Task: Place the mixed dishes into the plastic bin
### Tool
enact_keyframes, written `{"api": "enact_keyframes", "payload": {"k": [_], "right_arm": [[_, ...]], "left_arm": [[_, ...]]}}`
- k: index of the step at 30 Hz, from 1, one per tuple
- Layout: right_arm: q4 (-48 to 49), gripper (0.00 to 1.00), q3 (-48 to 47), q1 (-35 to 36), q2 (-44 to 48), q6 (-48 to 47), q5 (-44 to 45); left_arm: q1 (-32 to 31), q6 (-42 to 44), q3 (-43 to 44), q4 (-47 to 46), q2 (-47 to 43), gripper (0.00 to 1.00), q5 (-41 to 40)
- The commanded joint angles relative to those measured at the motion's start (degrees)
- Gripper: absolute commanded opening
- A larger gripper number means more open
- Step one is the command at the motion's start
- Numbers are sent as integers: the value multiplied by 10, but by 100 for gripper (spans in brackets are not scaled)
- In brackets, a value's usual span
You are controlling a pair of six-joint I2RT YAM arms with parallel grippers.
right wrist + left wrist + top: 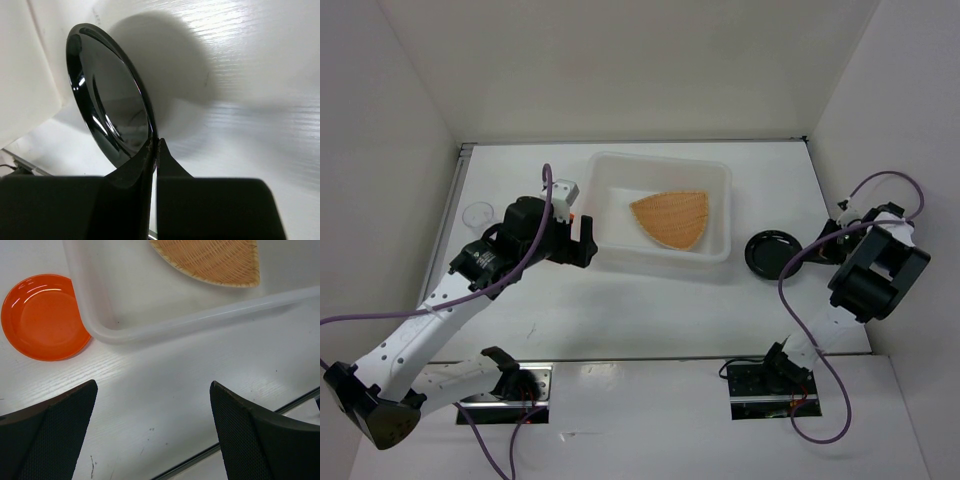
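Observation:
The white plastic bin (610,170) stands mid-table with the tan woven plate (672,217) lying inside it. My left gripper (583,240) hovers open and empty at the bin's left front corner. In the left wrist view (153,385) it is over bare table. The orange plate (42,317) lies just outside the bin's rim (200,320), and the tan plate (215,260) shows inside. My right gripper (810,248) is shut on the rim of the black plate (772,252) right of the bin. In the right wrist view (156,145) that plate (107,115) stands tilted on edge. One clear cup (477,214) stands far left.
White walls close in the table on the left, back and right. The bin's right wall is close to the black plate. A seam along the table's near edge (200,457) runs below my left fingers. The left arm hides the orange plate in the top view.

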State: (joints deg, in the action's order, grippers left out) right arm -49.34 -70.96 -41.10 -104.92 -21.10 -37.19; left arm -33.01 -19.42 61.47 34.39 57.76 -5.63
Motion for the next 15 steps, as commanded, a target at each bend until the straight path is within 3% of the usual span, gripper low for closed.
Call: {"api": "enact_keyframes", "payload": {"k": [1,15], "right_arm": [[-13,0,-33,-26,44,-16,-73],[-107,0,-52,-55,27,-116,-176]], "left_arm": [[4,12,-5,-21,-5,100,11],[4,12,-5,-21,-5,100,16]]}}
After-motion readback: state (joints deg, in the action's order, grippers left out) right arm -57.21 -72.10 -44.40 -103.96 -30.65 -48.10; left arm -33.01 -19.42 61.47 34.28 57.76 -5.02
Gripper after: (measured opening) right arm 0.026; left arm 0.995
